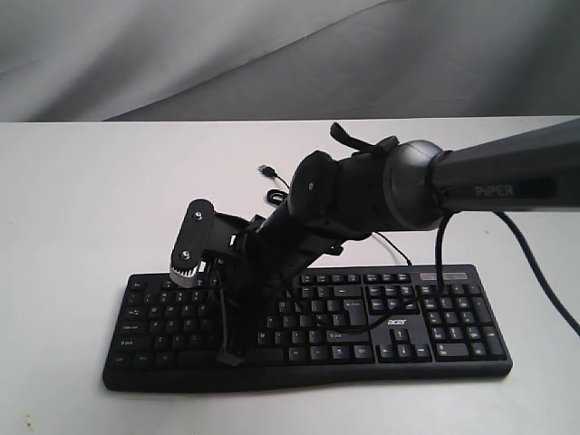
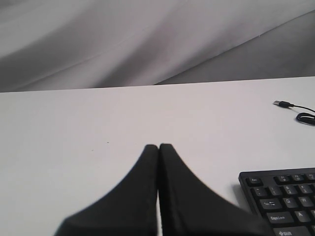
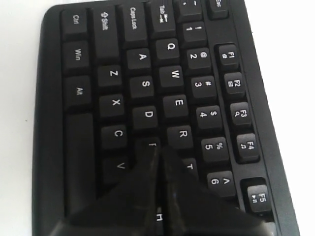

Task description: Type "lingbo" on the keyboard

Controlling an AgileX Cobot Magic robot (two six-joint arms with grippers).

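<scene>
Hovering your right gripper (image 3: pixel 158 148), jaws pinched together, you are probably working mid-word. The keyboard (image 3: pixel 53 147) is lying right under the tips, by the F key (image 3: pixel 143 142), so G seems in hand, with B calling for a short shift. Your left gripper (image 2: pixel 158 146), jaws also together, is idling beside the keyboard.
</scene>
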